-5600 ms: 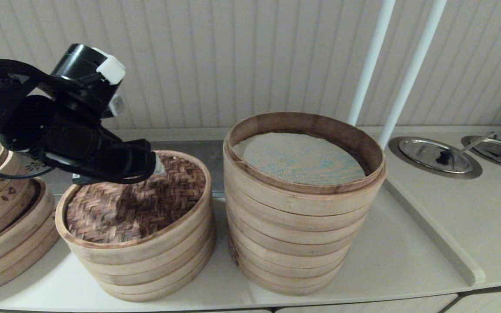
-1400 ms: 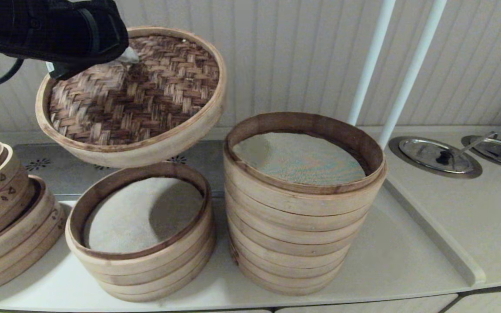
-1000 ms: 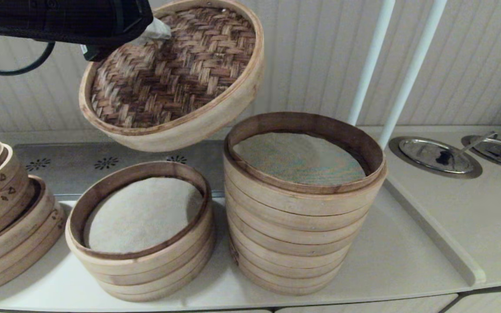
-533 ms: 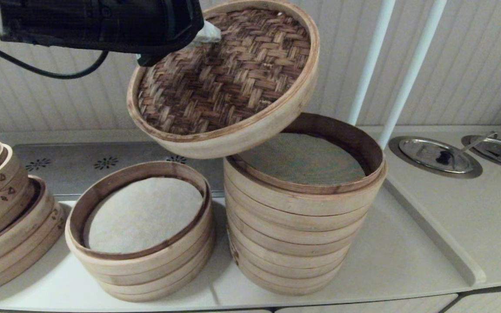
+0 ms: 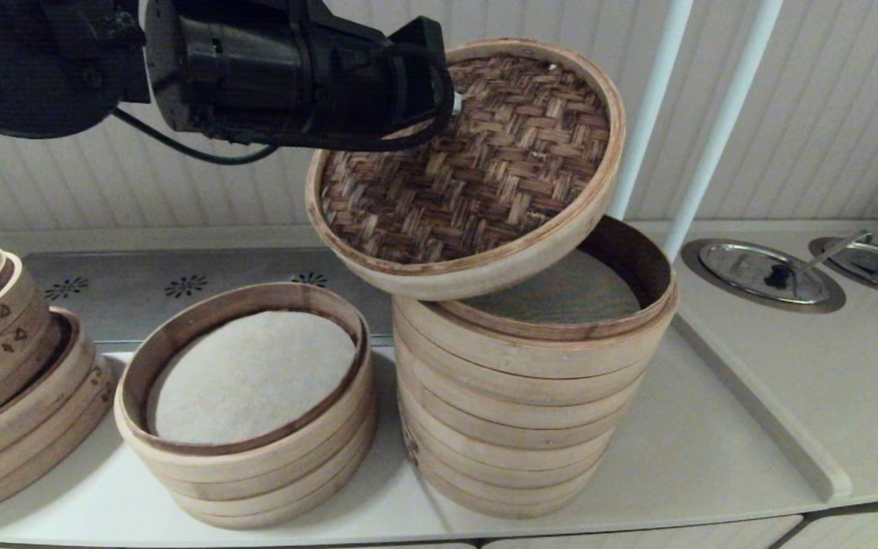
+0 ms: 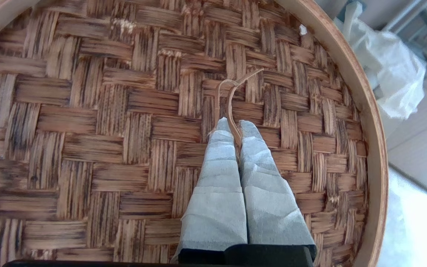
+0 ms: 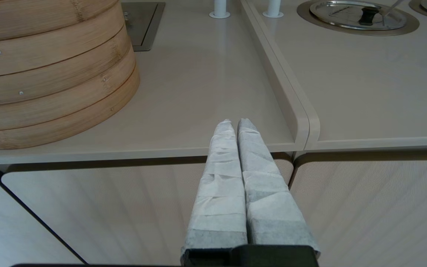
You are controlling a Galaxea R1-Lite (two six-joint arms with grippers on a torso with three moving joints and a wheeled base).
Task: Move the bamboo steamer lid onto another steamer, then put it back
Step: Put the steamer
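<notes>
Three stacks stood on the surface point(image 5: 683, 457) in the head view; the lid point(image 5: 469, 164) hung tilted at upper centre, over the tall steamer point(image 5: 523, 412). Left wrist view: the left pincer point(image 6: 234, 128) pinched the lid's loop point(image 6: 228, 96). Right wrist view: the right pincer point(image 7: 234, 126) was closed, empty, at the surface's edge.

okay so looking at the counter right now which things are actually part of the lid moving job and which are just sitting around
In the job:
- bamboo steamer lid, tilted in the air, held by its small loop
- left claw, shut on that loop
- tall steamer stack, under the lid
- short cloth-lined steamer

Just lying about:
- stack with cut-out marks
- metal lids
- right claw, parked
</notes>
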